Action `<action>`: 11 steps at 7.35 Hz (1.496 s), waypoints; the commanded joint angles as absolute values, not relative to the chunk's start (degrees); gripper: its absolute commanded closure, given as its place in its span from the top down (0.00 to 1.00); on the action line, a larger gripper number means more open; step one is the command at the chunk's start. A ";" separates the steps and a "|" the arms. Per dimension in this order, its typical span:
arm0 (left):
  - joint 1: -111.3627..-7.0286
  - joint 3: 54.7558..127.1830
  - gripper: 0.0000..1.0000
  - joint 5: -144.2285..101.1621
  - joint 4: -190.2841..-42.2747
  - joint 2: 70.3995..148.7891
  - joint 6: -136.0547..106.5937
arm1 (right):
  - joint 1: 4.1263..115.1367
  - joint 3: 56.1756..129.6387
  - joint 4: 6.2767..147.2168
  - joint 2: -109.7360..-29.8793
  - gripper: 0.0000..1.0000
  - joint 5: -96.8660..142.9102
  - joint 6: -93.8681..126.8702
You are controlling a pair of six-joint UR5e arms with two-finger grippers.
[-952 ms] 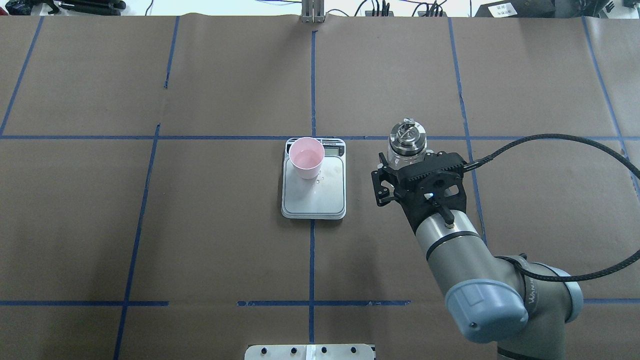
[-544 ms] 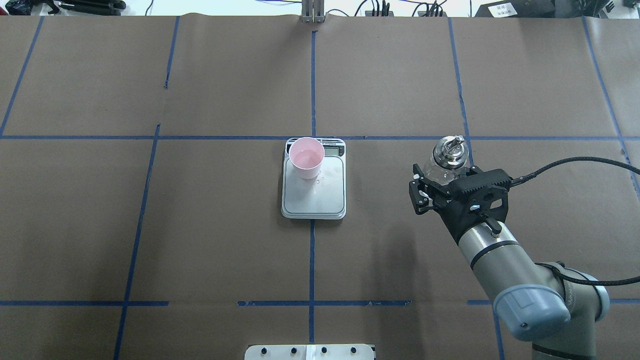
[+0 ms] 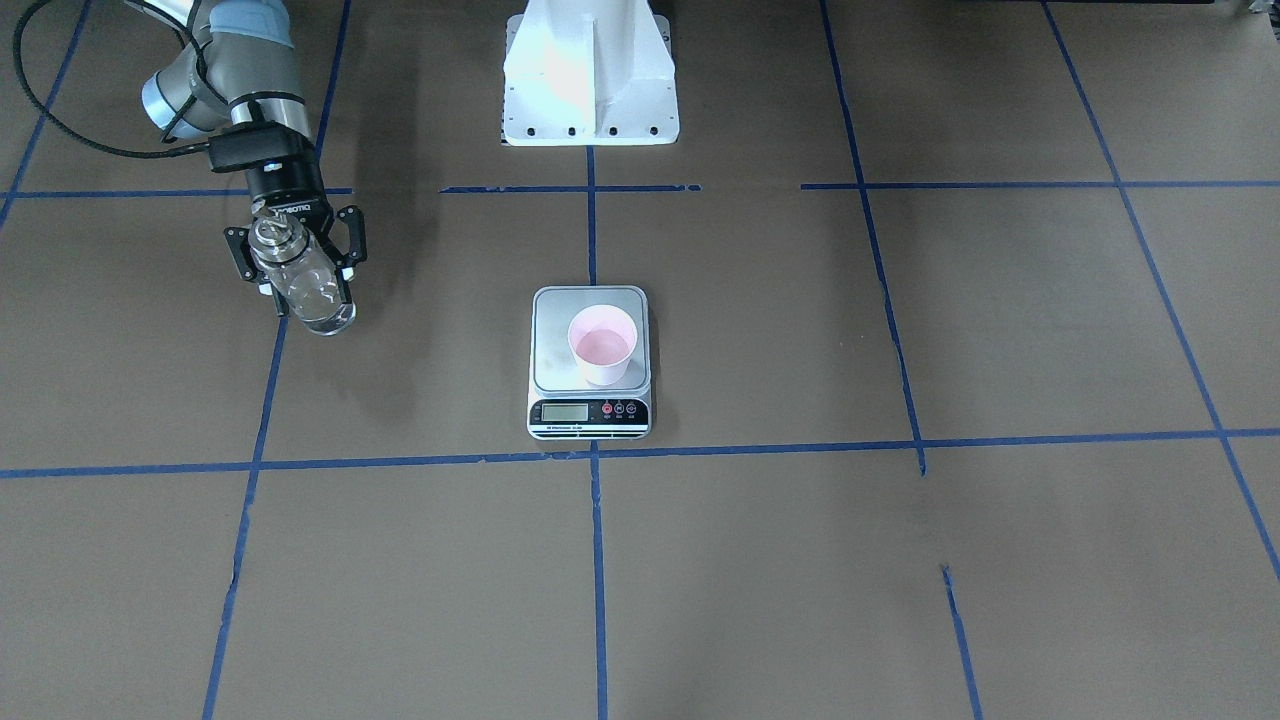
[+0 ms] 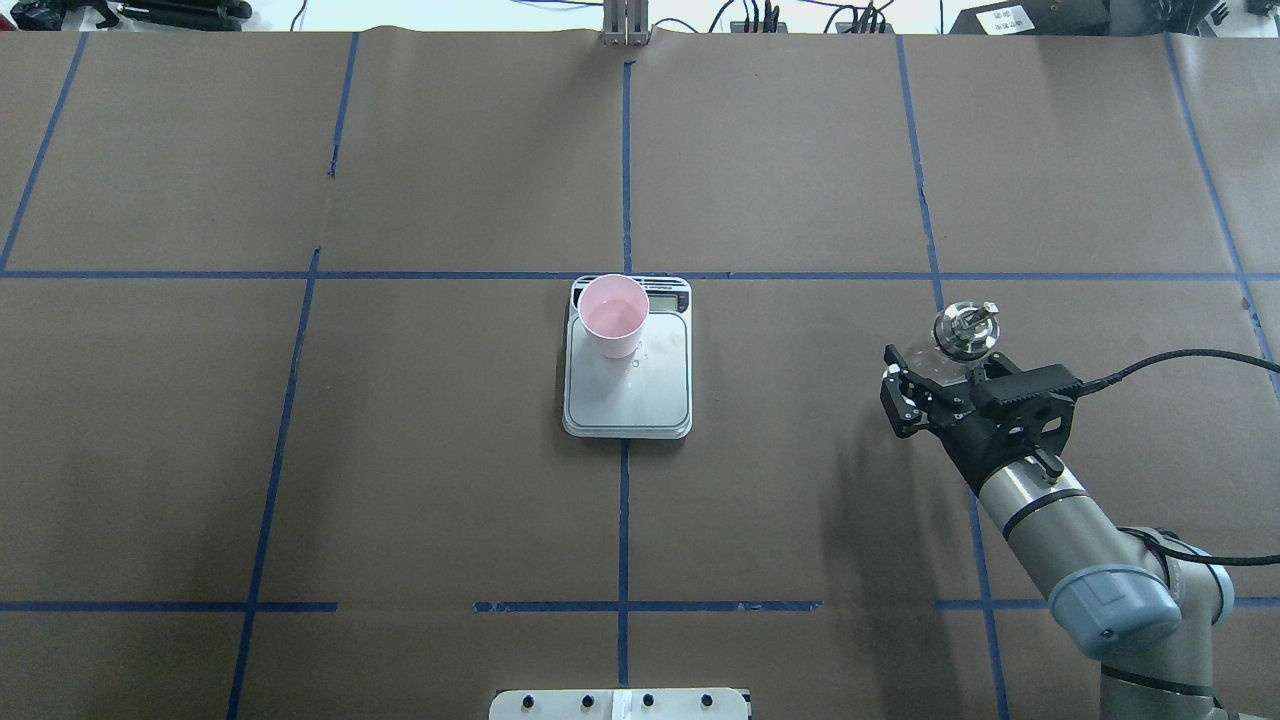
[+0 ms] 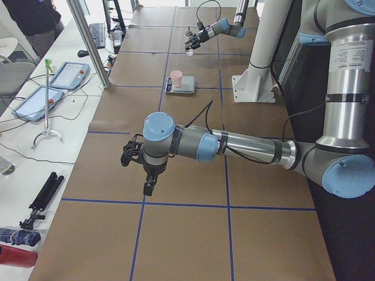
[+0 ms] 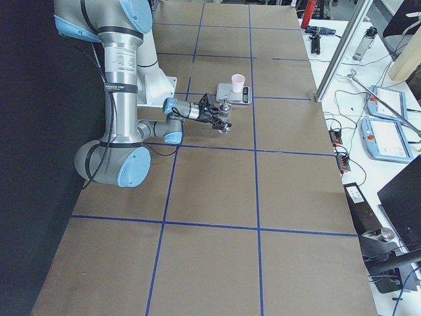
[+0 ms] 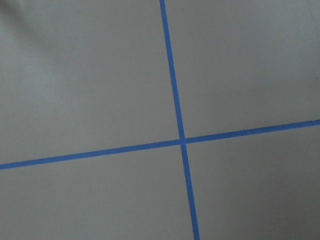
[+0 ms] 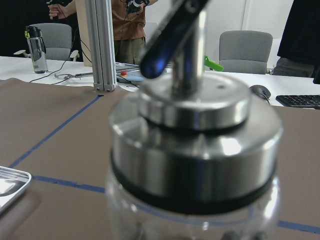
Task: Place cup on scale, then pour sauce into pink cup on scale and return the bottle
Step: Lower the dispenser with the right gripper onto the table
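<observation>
In that last second the right gripper [image 4: 945, 365] swung the bottle [image 4: 963, 328] from just beside the scale [image 4: 640, 395] out toward the robot's right. It ended up well apart from the scale, upright, with the jaws still clamped on the glass. The cup [image 4: 612, 312] stayed put on the platform near the display end, a few droplets beside it. Looked to me like the pour was done and this was the return leg — only setting down and letting go was left. The left gripper [image 5: 132, 157] hung far off to the side; it was wide open.
</observation>
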State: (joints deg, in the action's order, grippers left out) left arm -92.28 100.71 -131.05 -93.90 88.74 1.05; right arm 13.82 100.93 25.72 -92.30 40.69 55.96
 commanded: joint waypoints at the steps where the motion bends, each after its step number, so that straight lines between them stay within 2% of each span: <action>1: -92.29 101.07 1.00 -131.04 -93.87 88.68 1.05 | 15.03 98.44 23.82 -92.81 0.00 41.31 56.25; 11: -92.29 101.69 1.00 -130.61 -93.87 88.68 1.05 | 15.56 93.69 23.99 -90.97 0.00 41.31 57.66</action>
State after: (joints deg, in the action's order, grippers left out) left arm -92.29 101.69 -130.64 -93.87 88.68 1.01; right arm 15.55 93.88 23.99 -91.02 41.31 57.61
